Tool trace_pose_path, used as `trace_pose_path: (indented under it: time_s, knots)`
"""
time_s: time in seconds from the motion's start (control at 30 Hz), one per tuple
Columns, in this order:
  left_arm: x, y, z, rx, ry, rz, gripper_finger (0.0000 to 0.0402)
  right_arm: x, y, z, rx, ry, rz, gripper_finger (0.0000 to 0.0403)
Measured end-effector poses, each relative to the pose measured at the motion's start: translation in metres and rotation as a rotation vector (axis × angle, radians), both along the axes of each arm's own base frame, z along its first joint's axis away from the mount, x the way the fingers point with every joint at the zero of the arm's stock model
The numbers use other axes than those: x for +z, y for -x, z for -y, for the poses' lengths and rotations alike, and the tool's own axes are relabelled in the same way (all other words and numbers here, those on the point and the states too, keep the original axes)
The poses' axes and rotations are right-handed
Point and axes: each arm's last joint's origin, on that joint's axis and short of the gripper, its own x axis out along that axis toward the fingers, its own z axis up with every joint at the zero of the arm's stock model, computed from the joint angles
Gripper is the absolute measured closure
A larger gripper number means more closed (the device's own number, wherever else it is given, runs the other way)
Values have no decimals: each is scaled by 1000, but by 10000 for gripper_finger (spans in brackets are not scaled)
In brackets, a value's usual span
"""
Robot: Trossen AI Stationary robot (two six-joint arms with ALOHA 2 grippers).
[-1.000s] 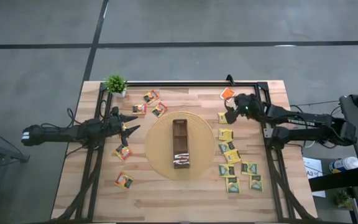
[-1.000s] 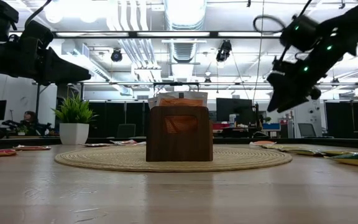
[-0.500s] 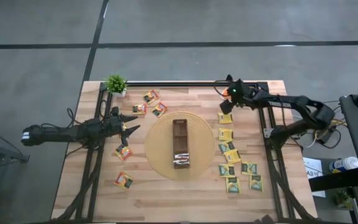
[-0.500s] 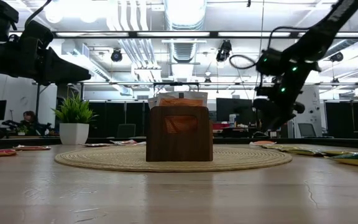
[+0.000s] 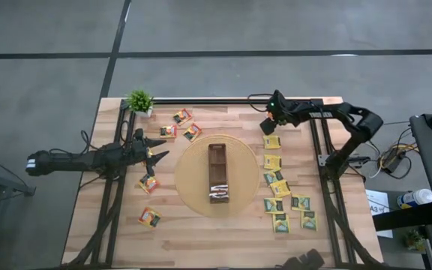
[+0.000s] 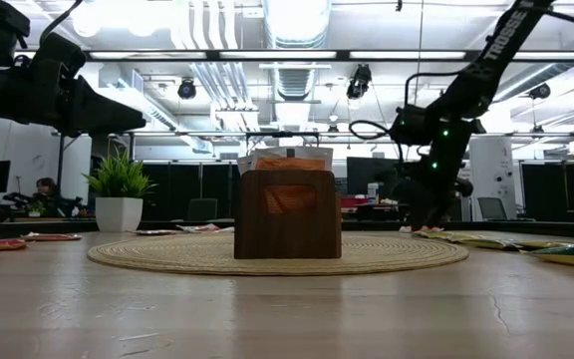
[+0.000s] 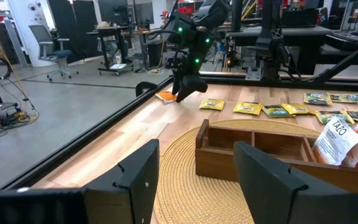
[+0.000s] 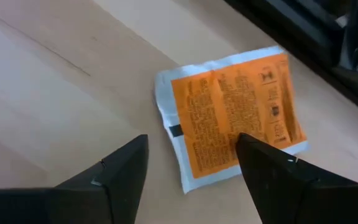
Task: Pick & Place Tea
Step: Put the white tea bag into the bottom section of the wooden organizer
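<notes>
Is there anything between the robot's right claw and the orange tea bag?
No. In the right wrist view, the open right gripper hangs just over the orange tea bag, with bare wooden table around it and the black frame rail close by.

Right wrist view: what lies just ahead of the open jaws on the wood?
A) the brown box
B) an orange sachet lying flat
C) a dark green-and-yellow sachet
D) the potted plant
B: the right gripper has its jaws spread just short of an orange sachet lying flat on the table, not yet gripped.
</notes>
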Motion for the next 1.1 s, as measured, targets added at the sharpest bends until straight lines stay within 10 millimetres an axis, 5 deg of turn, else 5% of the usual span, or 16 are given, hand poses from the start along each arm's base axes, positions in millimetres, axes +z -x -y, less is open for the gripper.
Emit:
trace_pose_path:
  time_s: [0.27,0.6,0.83,1.1]
  knots:
    - [0,0,0,0,0,0,199,0,-3,3,30,-27,-43,215]
    - [0,0,0,-1,0,0,199,-1,-1,0,80,-35,-83,382]
    - [0,0,0,0,0,0,199,6,2,-3,113,-52,-67,395]
    - [0,0,0,0,0,0,199,40,-4,-25,349,-161,253,395]
